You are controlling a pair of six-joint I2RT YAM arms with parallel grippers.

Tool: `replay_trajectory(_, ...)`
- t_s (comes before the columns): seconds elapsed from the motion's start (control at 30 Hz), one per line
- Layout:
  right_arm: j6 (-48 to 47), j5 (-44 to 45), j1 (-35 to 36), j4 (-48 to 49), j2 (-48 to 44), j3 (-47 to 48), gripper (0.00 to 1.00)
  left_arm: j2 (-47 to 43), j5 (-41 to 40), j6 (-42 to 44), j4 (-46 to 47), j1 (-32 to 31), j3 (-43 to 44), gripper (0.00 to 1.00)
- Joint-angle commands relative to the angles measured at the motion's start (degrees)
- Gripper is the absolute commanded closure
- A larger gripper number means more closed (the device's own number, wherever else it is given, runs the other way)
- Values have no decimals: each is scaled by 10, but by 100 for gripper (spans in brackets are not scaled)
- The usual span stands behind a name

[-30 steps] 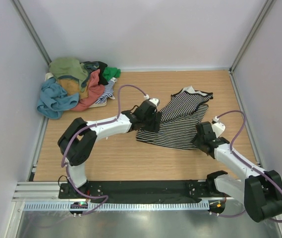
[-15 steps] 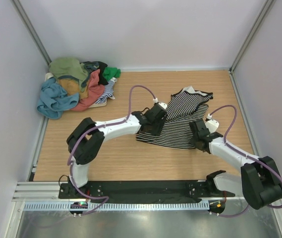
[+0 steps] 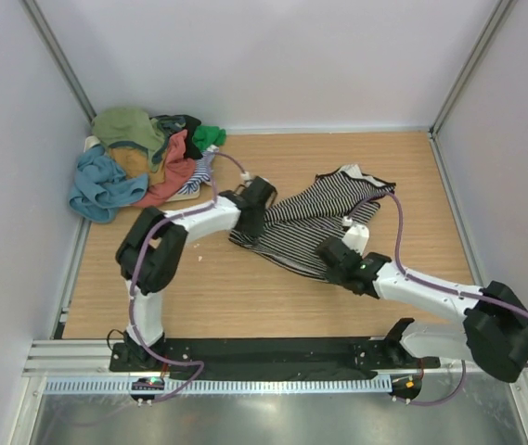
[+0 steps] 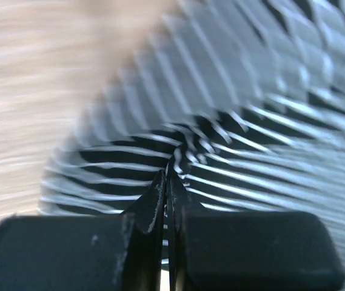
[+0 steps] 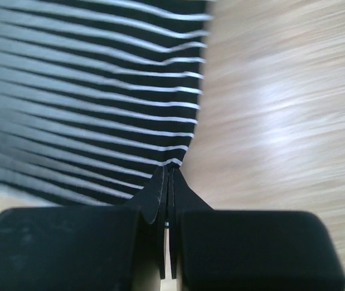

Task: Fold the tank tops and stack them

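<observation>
Because a fold presumably needs the cloth spread taut, the left pincer [image 4: 166, 182] and the right pincer [image 5: 168, 176] each clamp shut on an edge of the striped tank top [image 3: 319, 209], which lies on the bench [image 3: 273, 153] just right of the heap of unfolded tops [image 3: 138, 162].

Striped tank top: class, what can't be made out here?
- Left wrist view: motion blur smears the striped tank top around the shut left gripper; the pinched edge is unclear.
- Right wrist view: frame edges cut the top off beyond the right gripper.
- Top view: both grippers cover their pinch points; overlap hides how many tops the pile holds.
</observation>
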Motion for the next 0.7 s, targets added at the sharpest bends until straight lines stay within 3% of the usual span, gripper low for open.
replay_trajectory(0.0, 62, 15, 145, -2, -39, 25, 99, -86, 22, -57, 50, 101, -74, 100)
replay_trajectory(0.1, 50, 2, 284, 68, -9, 48, 99, -134, -7, -72, 91, 130, -125, 93)
replay_trajectory(0.13, 20, -8, 305, 80, 9, 63, 96, -141, -9, -70, 96, 129, -129, 76)
replay_trajectory(0.17, 8, -16, 324, 73, 29, 106, 83, -147, -6, -66, 101, 128, -133, 65)
replay_trajectory(0.2, 4, 7, 336, 50, 52, 132, 63, -152, -5, -65, 106, 128, -136, 57)
replay_trajectory(0.3, -8, 72, 360, -28, 98, 199, 54, -165, -16, -56, 110, 123, -141, 41)
replay_trajectory(0.33, -15, 89, 358, -39, 80, 206, 50, -176, -32, -48, 109, 117, -144, 33)
replay_trajectory(0.43, -29, 96, 330, -46, 43, 203, 40, -210, -62, -43, 91, 94, -149, 29)
replay_trajectory(0.53, -37, 91, 250, -66, -8, 190, 41, -247, -56, -58, 67, 81, -153, 30)
replay_trajectory(0.67, -89, 26, 110, -43, -61, 144, 43, -306, -118, -77, 22, -2, -180, 30)
